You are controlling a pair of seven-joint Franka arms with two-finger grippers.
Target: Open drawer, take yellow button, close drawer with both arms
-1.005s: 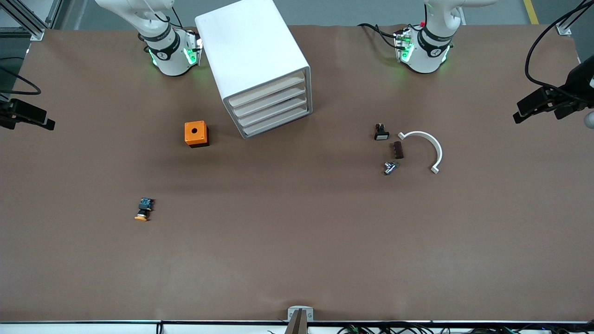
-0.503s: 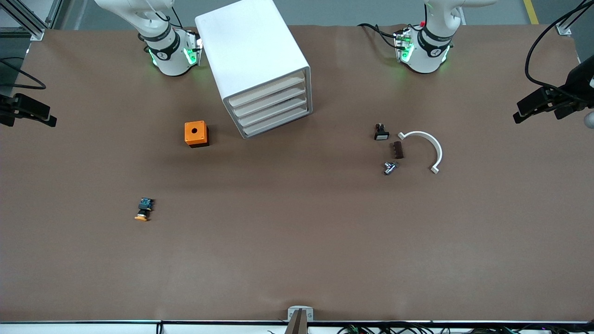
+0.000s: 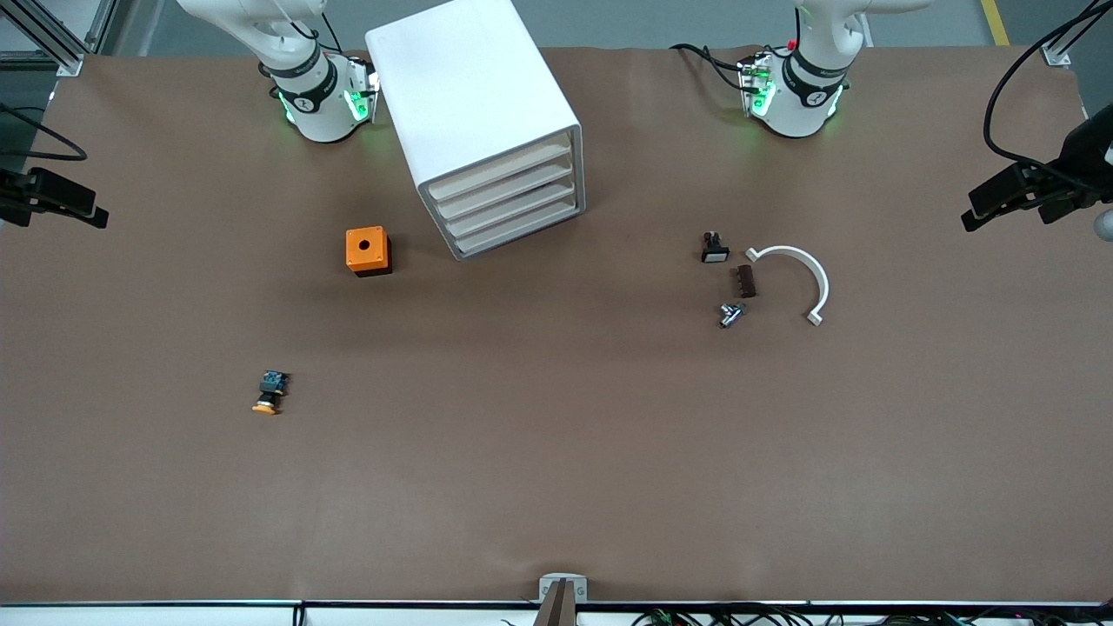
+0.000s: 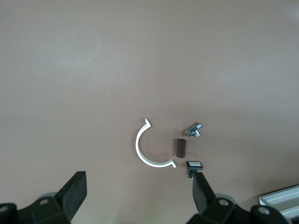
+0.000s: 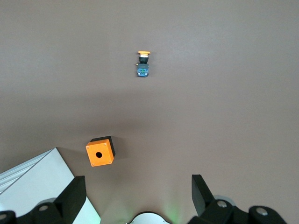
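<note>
Of the wrist views, the right alone shows the button point(image 5: 143, 64).

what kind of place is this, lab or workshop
Most likely a robotics lab: two arm bases bolted along a brown-covered table, a white drawer cabinet, and small parts such as an orange cube laid out as for a test.

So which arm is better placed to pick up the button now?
Probably the right arm. The button lies toward its end of the table, and its open hand already sees it. The left hand overlooks other small parts.
</note>
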